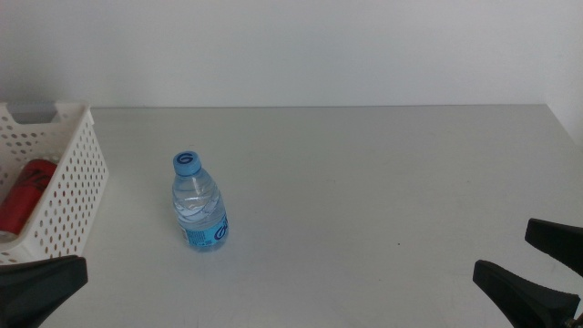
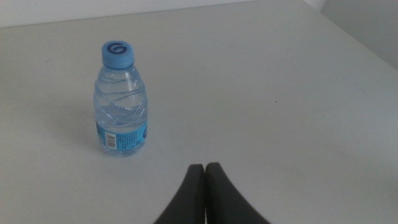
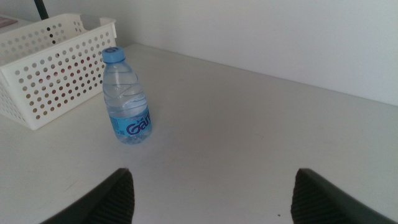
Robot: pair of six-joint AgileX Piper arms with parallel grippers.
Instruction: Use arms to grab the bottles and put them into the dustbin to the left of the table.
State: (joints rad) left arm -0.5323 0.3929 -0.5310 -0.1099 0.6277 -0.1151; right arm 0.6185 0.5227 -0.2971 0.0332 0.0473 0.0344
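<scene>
- the water bottle (image 1: 199,204) stands upright on the table (image 1: 364,182), blue cap up, near the dustbin (image 1: 68,182) but not touching it; it is the only bottle left on the tabletop.
- the red can (image 1: 25,193) already lies inside the dustbin at the table's left end, so part of the job looks done; no yellow-juice bottle is in sight.
- the left gripper (image 2: 205,171) sits raised at the near left corner with its jaws pressed together, holding nothing; its camera looks straight at the bottle, which stands a little ahead of it and off to one side.
- the right gripper (image 3: 211,186) waits at the near right corner, jaws spread wide and empty, well apart from the bottle.
- judgement: the left arm is the nearer to both bottle and bin, so it seems the natural one for this pick; it would need to part its jaws first.
- risk: the bottle is light and tall, so a nudge could tip it.
</scene>
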